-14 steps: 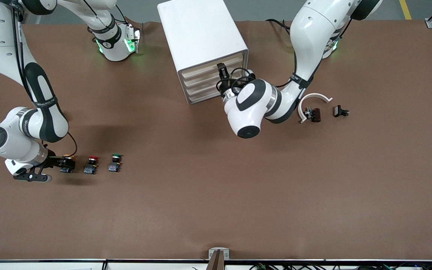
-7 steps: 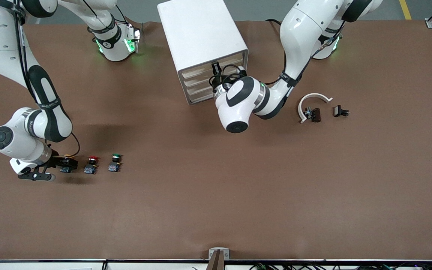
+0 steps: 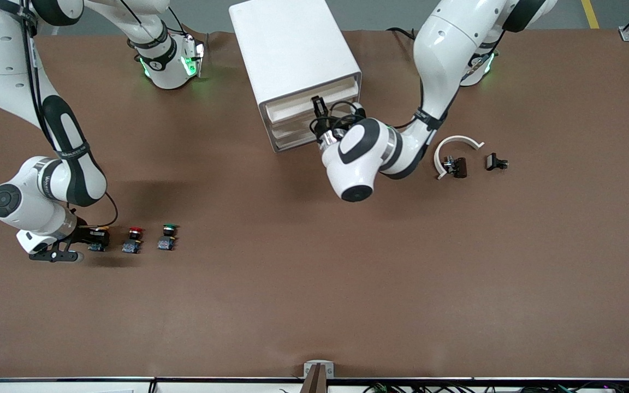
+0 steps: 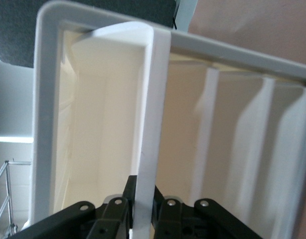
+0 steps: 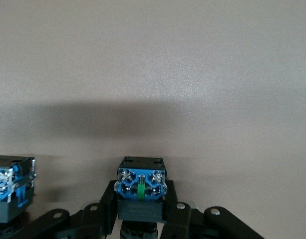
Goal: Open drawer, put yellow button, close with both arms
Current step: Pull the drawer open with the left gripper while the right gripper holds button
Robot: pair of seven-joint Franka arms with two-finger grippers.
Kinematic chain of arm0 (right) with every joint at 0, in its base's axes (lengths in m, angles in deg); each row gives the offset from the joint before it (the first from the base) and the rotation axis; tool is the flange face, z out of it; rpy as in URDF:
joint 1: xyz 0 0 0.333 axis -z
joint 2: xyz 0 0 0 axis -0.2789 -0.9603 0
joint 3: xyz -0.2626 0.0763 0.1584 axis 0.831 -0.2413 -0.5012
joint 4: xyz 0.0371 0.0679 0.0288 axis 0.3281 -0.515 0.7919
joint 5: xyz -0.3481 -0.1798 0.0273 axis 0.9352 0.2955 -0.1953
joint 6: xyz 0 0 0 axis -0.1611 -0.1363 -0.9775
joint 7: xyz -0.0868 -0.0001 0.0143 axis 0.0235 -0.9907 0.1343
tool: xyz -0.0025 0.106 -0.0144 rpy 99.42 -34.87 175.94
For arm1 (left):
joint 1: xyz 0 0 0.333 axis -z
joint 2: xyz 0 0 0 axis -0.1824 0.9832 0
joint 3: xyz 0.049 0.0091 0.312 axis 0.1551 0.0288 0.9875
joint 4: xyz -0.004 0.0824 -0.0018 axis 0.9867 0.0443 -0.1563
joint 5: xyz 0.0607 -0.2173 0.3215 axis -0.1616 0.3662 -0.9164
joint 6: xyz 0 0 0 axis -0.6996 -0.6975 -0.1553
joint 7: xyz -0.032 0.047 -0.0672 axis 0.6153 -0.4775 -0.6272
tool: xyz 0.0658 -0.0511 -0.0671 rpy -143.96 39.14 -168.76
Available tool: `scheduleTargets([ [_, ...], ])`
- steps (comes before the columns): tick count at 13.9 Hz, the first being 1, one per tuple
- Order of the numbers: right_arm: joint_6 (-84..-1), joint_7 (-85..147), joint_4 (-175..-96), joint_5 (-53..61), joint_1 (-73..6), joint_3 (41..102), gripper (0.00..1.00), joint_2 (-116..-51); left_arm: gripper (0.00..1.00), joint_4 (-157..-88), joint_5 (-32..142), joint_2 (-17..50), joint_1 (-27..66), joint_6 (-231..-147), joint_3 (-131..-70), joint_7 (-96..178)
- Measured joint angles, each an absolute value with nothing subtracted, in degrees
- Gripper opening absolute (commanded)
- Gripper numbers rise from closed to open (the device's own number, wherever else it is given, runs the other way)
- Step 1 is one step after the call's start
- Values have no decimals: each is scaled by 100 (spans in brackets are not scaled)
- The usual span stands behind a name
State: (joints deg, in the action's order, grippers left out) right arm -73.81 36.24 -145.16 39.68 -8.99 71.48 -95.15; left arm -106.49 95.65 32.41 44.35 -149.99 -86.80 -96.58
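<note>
Brown covering runs across the whole tabletop (image 3: 314, 305), with both arms busy at once. Toward the right arm's end, the right end effector (image 3: 96, 238) sits low on the surface, clamped on the yellow button (image 3: 98, 236); the wrist view shows its fingers (image 5: 175, 211) pressed against either side of the button's blue base. That arm folds down steeply, elbow bent, wrist turned so the grip comes almost straight down onto the button. Just beside it stand the red button (image 3: 133, 239) and then the green button (image 3: 168, 236), untouched, so I judge the pick is about to lift.

Near the middle stands the white cabinet (image 3: 292, 49). Its top drawer (image 3: 309, 103) is pulled partly out, and the left end effector (image 3: 320, 109) is pinched on the drawer's front lip (image 4: 150, 124), apparently to draw it out for the drop. The left arm reaches in from its base with the wrist bent toward the cabinet front.

Toward the left arm's end lie a white curved piece (image 3: 456, 146) and two small dark parts (image 3: 475, 164).
</note>
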Motion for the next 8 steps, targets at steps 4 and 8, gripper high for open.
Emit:
scheduleTargets([
  [4, -7273, 3623, -14449, 3803, -915, 7073, 0, -9503, 0, -10398, 9634, 3230, 4352, -14996, -8120, -9488],
  [8, -6209, 3235, -13957, 3627, -1101, 6962, 0, -9242, 4, -10307, 9705, 3231, 4199, -15046, -7828, -9114],
])
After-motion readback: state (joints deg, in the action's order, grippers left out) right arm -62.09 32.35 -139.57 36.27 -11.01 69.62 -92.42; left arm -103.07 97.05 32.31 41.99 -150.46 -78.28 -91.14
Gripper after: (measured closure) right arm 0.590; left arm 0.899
